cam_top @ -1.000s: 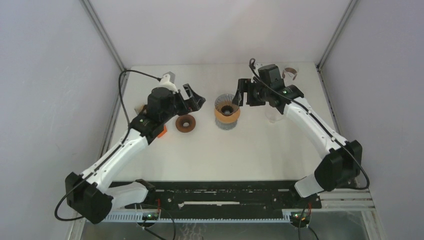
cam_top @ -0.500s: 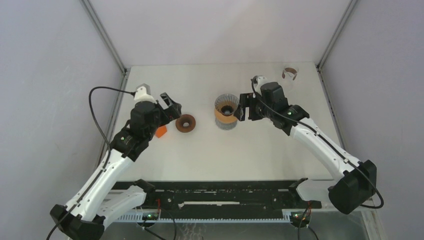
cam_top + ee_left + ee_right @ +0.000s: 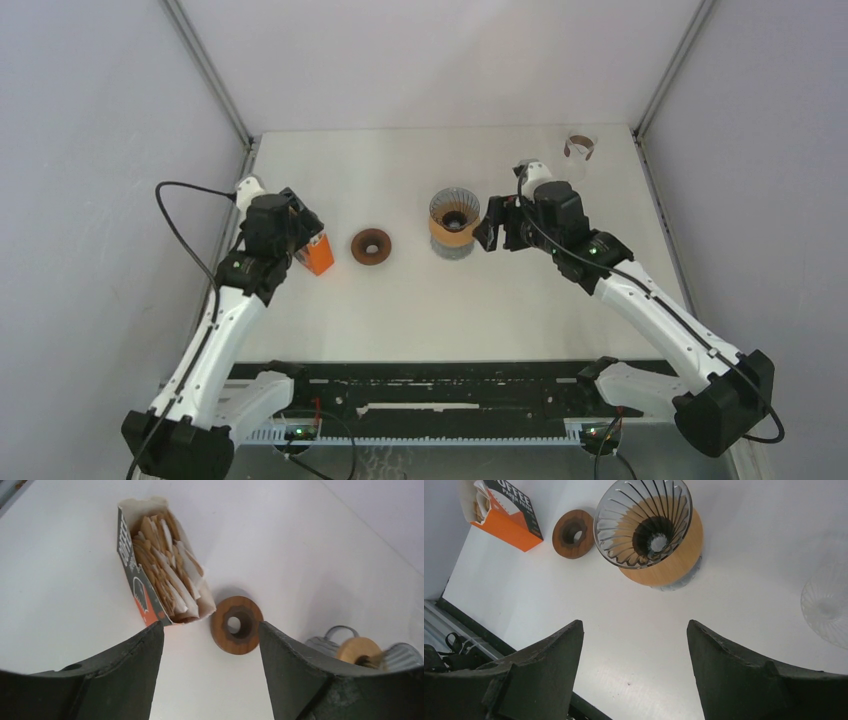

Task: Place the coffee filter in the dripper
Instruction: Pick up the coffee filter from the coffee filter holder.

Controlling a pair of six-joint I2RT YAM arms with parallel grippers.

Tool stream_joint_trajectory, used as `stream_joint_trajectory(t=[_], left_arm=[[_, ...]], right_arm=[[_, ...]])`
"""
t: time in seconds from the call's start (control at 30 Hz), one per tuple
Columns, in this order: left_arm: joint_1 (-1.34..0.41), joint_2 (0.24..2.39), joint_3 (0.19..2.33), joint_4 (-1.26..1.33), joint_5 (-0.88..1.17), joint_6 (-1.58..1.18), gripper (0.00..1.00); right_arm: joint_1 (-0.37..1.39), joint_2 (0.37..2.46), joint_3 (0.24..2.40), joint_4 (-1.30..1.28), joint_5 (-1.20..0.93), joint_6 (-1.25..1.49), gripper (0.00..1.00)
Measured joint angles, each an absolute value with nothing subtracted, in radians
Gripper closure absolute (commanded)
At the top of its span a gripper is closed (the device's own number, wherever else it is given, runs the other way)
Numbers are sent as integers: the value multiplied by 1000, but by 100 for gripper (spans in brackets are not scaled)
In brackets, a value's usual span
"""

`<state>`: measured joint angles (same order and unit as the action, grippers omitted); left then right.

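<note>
The dripper, a ribbed glass cone in a wooden collar, stands mid-table with no filter inside. Brown paper coffee filters sit packed in an open orange box. My left gripper hovers over that box, open, with nothing between its fingers; the box's open end lies just beyond the fingertips. My right gripper is also open and empty, just right of the dripper and above the table.
A round wooden ring lies flat between the box and the dripper. A small glass with a brown band stands at the back right corner. A clear glass vessel stands right of the dripper. Grey walls close in both sides.
My left arm has swung left and slightly nearer, from near the wooden ring to over the filter box, and its jaws have narrowed a little. The right gripper has drifted slightly nearer, staying open.
</note>
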<state>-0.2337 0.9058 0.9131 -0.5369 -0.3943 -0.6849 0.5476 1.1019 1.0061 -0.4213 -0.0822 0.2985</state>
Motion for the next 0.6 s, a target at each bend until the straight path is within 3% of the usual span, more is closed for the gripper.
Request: stream_joint_trajectory(t=[0.13,0.6], left_arm=[[-171,981,914,-534,-347,-694,41],[-74,1148,949,-521,-257,-698,67]], right_arm=[[553,1110,993,-420,-83,299,16],[553,1118,977,-388,-72,296,16]])
